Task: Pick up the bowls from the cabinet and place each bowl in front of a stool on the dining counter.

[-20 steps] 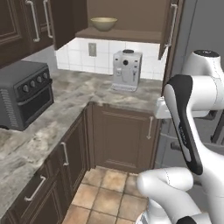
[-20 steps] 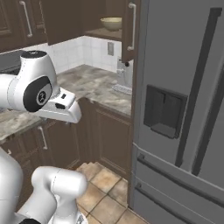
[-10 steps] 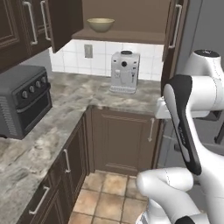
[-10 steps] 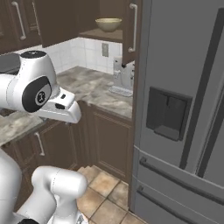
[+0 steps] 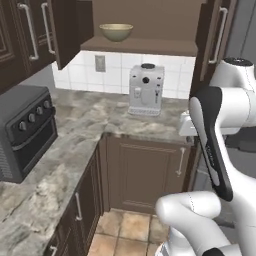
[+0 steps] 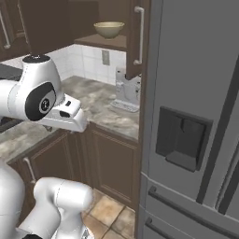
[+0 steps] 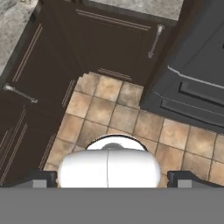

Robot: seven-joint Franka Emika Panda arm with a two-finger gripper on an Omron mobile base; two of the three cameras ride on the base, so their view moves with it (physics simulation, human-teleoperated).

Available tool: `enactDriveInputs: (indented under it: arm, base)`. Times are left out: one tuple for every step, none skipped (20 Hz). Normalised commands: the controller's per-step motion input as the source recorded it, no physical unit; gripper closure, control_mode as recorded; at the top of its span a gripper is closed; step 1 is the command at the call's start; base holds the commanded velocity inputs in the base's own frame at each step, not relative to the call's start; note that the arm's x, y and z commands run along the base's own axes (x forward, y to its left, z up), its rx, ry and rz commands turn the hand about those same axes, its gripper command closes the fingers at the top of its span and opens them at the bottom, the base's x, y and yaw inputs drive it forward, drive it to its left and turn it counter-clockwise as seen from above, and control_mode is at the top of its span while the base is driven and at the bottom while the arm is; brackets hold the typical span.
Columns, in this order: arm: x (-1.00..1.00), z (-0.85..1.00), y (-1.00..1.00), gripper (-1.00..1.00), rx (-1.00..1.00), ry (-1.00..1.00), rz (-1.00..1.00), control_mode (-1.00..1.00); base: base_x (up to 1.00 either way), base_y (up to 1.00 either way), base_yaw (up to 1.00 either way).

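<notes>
A pale olive-beige bowl (image 5: pixel 116 32) (image 6: pixel 108 29) stands upright on the shelf of the dark brown wall cabinet (image 5: pixel 150 46), whose doors hang open. My gripper (image 7: pixel 112 178) points down at the tiled floor, far below the bowl and to its right. It is open, the fingertips (image 7: pixel 43 177) wide apart with nothing between them. My arm is folded with the hand (image 6: pixel 65 116) at counter height. The dining counter and the stools are out of view.
A white coffee machine (image 5: pixel 146 90) stands on the marbled worktop (image 5: pixel 95 120) under the cabinet. A black toaster oven (image 5: pixel 22 130) sits at the left. A tall grey fridge (image 6: pixel 196 116) is close on the right. Brown base cabinets (image 5: pixel 145 170) line the tiled floor (image 7: pixel 113 113).
The whole picture has shifted: the base has driven nearer the counter and fridge. The arm keeps its folded pose, the gripper stays open and the bowl is still on its shelf.
</notes>
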Motion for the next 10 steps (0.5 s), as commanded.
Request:
enactDriveInputs:
  arm:
    - [0.00, 0.00, 0.00, -1.00, 0.00, 0.00, 0.00, 1.00]
    - [0.00, 0.00, 0.00, -1.00, 0.00, 0.00, 0.00, 1.00]
    - [0.00, 0.00, 0.00, -1.00, 0.00, 0.00, 0.00, 1.00]
    - [0.00, 0.00, 0.00, -1.00, 0.00, 0.00, 0.00, 1.00]
    - [0.00, 0.00, 0.00, -1.00, 0.00, 0.00, 0.00, 1.00]
    - [0.00, 0.00, 0.00, -1.00, 0.00, 0.00, 0.00, 1.00]
    - [0.00, 0.00, 0.00, -1.00, 0.00, 0.00, 0.00, 1.00]
    - [0.00, 0.00, 0.00, -1.00, 0.00, 0.00, 0.00, 1.00]
    - [0.00, 0.00, 0.00, -1.00, 0.00, 0.00, 0.00, 1.00]
    - [0.00, 0.00, 0.00, -1.00, 0.00, 0.00, 0.00, 1.00]
  base:
    - [0.76, 0.40, -0.06]
    - [0.68, 0.38, -0.06]
    - [0.63, 0.36, -0.05]
    - [0.62, 0.34, -0.06]
    - [0.67, 0.26, -0.08]
    - [0.69, 0.19, -0.09]
    - [0.74, 0.16, -0.11]
    - [0.75, 0.15, -0.14]
    - [0.73, 0.11, -0.17]
    - [0.74, 0.09, -0.19]
